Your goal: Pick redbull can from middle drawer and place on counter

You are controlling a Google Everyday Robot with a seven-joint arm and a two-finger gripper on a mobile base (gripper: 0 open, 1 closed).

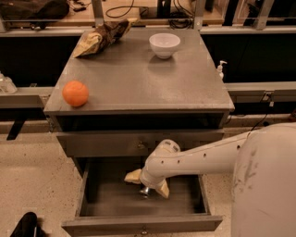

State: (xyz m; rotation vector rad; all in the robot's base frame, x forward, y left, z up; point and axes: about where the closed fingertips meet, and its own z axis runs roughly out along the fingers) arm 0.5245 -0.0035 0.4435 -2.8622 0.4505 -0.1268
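Claw hangs low inside the wide, shallow grey wooden middle drawer, which stands pulled out. Its two tan fingers are spread apart. Between them, just under the claw, the slim shiny silver redbull can sits on the drawer floor. Well above the claw lies the flat matt grey bench, with an orange ball up-left and a white bowl far beyond.

Speckled beige floor, grey metal rails either side, wooden bench behind, black cables on it, dim indoor light.
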